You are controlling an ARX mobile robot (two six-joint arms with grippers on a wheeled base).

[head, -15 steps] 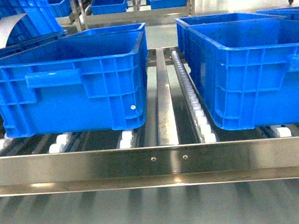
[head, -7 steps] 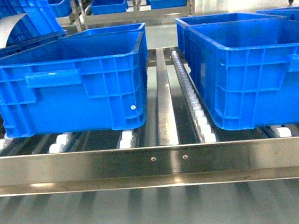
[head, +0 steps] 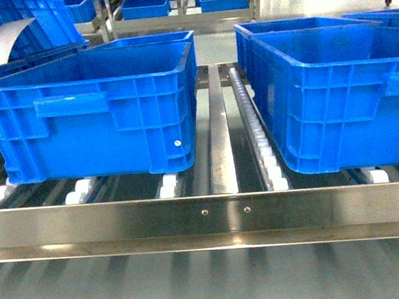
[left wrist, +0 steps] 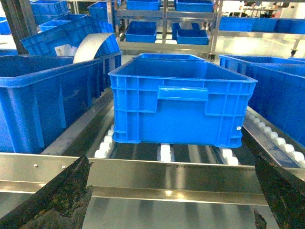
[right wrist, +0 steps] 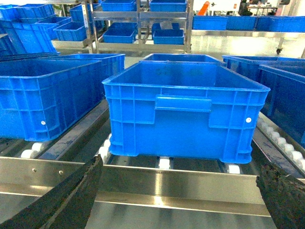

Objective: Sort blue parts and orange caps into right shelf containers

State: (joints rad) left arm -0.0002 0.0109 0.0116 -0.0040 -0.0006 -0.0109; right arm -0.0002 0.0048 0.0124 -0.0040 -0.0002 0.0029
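Observation:
No blue parts or orange caps show in any view. Two large blue containers stand on the roller shelf: one on the left (head: 95, 110) and one on the right (head: 337, 99). Neither gripper appears in the head view. My left gripper (left wrist: 171, 198) is open with nothing between its dark fingers (left wrist: 62, 200), in front of the steel rail and facing the left container (left wrist: 181, 105). The right gripper (right wrist: 178, 198) is also open and empty, its fingers (right wrist: 71, 195) spread wide, and it faces the right container (right wrist: 186, 109).
A steel front rail (head: 206, 216) runs across the shelf edge, with white rollers (head: 259, 136) and a steel divider (head: 219, 133) between the crates. More blue crates (left wrist: 38, 105) stand to the left, to the right (right wrist: 286, 90) and on racks behind (head: 148, 1).

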